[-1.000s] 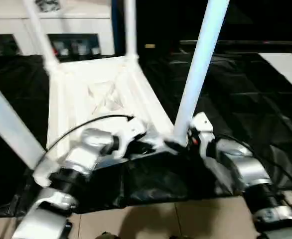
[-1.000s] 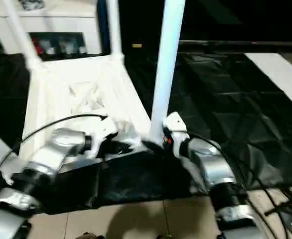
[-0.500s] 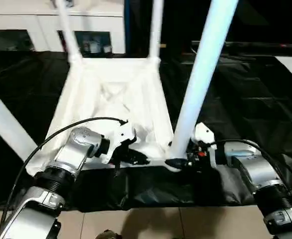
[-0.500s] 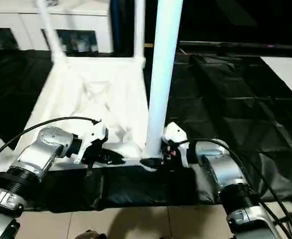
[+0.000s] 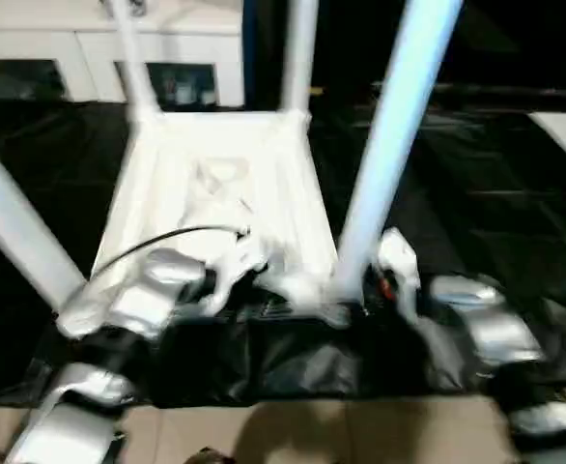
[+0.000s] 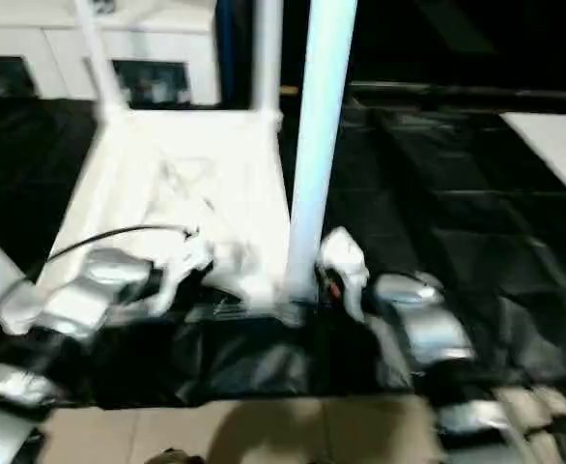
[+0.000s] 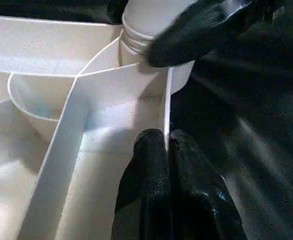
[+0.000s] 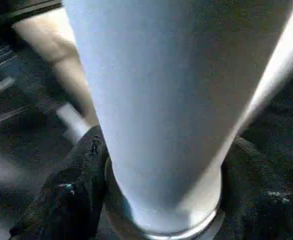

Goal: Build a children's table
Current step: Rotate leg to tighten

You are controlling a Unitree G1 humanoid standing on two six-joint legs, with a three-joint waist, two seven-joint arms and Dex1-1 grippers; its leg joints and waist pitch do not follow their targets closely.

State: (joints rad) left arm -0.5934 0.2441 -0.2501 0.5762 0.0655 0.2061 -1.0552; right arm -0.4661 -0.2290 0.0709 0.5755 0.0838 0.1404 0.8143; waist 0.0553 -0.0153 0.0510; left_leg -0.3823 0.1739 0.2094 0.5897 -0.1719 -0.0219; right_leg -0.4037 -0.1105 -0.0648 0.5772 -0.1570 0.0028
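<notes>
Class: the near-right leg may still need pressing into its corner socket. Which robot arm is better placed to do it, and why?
Probably the right: the right gripper already straddles that leg at its base, while the left gripper pinches the tabletop's rim.

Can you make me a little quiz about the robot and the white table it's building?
1. True or false: the table top lies upside down on the black sheet, with its legs pointing up.
2. What is the left gripper pinching? A) a cable B) the thin edge wall of the table top C) a leg
3. Fill in: the right gripper has one finger on each side of the nearest ____, close to its corner socket.

Key:
1. True.
2. B; its two fingers are pressed together on the wall.
3. Leg.
</notes>
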